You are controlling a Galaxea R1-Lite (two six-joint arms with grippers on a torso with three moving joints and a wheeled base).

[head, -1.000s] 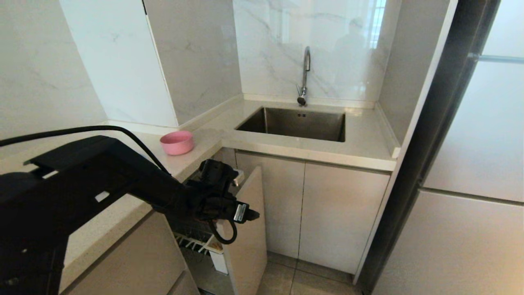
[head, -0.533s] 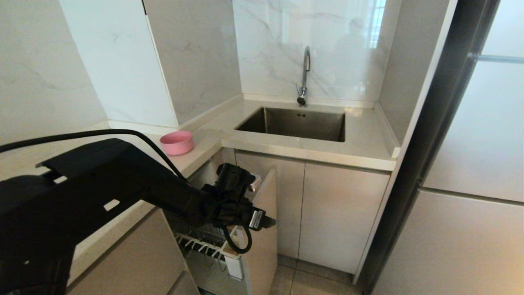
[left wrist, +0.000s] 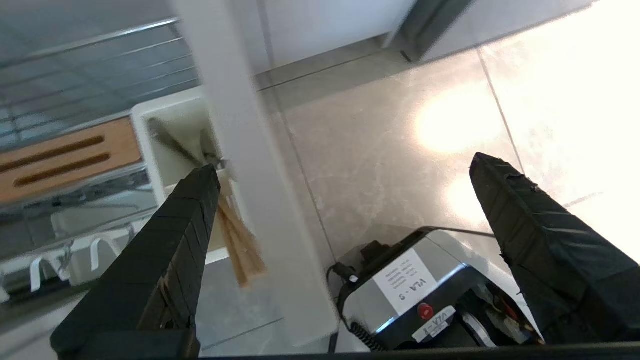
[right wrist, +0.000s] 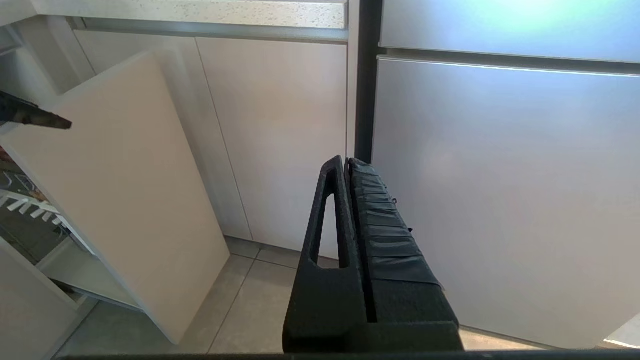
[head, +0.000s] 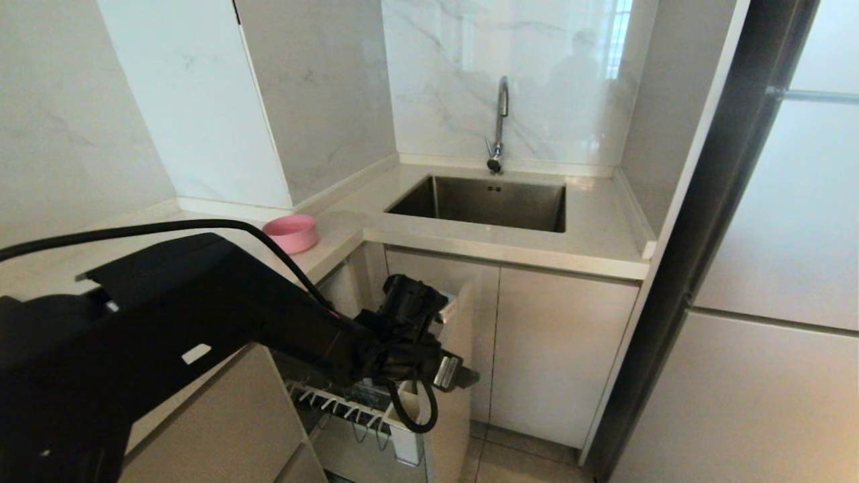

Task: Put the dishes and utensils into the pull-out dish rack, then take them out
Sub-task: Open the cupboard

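My left gripper [left wrist: 340, 165] has its fingers wide apart, straddling the front panel [left wrist: 250, 165] of the pull-out dish rack [head: 376, 409], which is partly out. Chopsticks [left wrist: 240, 240] sit in the white utensil cup [left wrist: 175, 125]; the pink bowl [head: 290, 232] is on the counter [head: 590, 235]. Right gripper [right wrist: 350, 165] is parked, fingers pressed together. Risk, imo: nothing is clamped, so the panel edge can slip off the finger & the rack stops halfway.

Our left gripper [left wrist: 345, 165] with jaws wide, straddling the top edge of the pull-out dish rack [head: 376, 409] front panel [left wrist: 250, 175], one finger inside by the utensil cup [left wrist: 170, 135], countertop [head: 470, 248] overhanging behind, open floor [left wrist: 400, 130] beyond.
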